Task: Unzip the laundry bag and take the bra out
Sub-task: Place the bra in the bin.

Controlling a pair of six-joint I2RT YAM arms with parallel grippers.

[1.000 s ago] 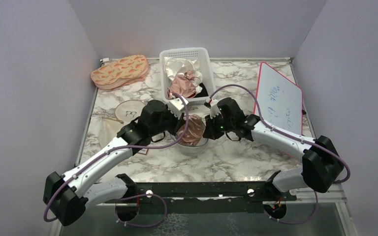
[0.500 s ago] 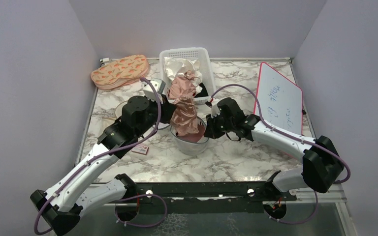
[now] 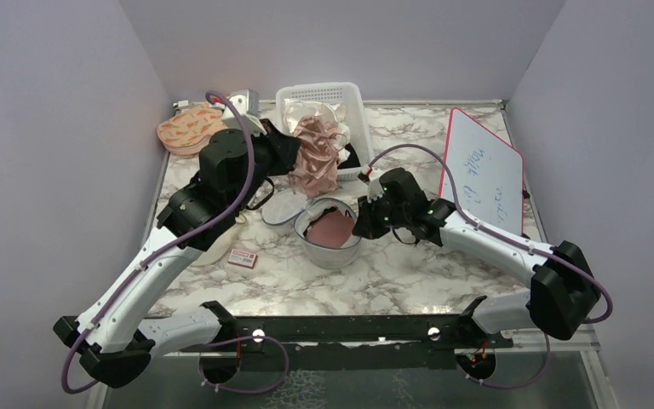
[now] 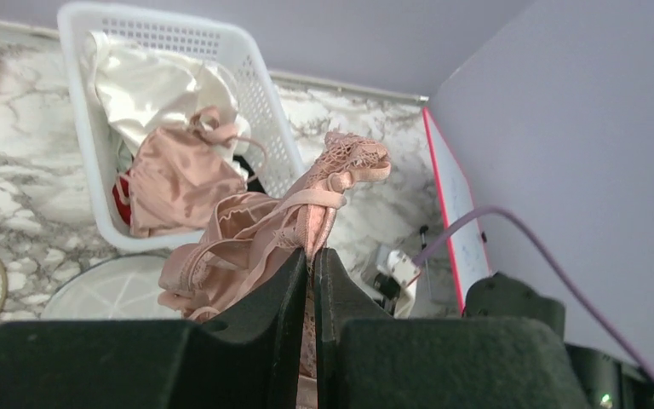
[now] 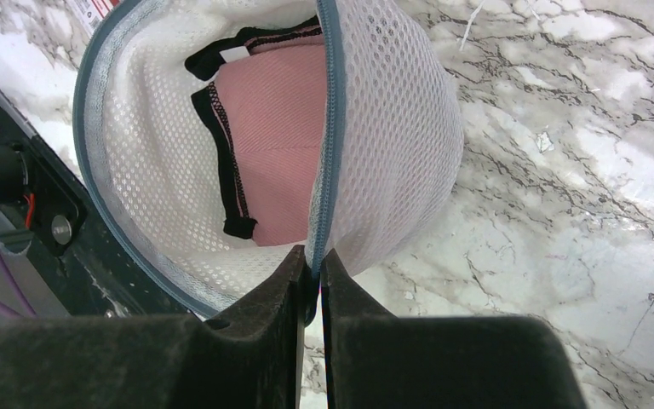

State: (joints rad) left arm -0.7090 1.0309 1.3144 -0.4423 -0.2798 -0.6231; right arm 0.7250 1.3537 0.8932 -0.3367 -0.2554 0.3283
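The laundry bag stands open at the table's middle, its round lid flopped to the left. The bra, dusty pink with black trim, lies inside the bag; it also shows in the right wrist view. My right gripper is shut on the bag's blue-grey zip rim at its right side. My left gripper is shut on a peach-pink lace garment and holds it in the air in front of the basket, clear of the bag. The garment hangs down from my left fingertips.
A white slotted basket with cream and peach satin cloths stands at the back. A red-edged whiteboard lies at the right. A carrot-print pouch is back left. A small card lies left of the bag.
My left gripper has risen and moved back and left, pulling the peach lace garment out of the bag. The bra now shows inside. My right gripper stays on the rim.
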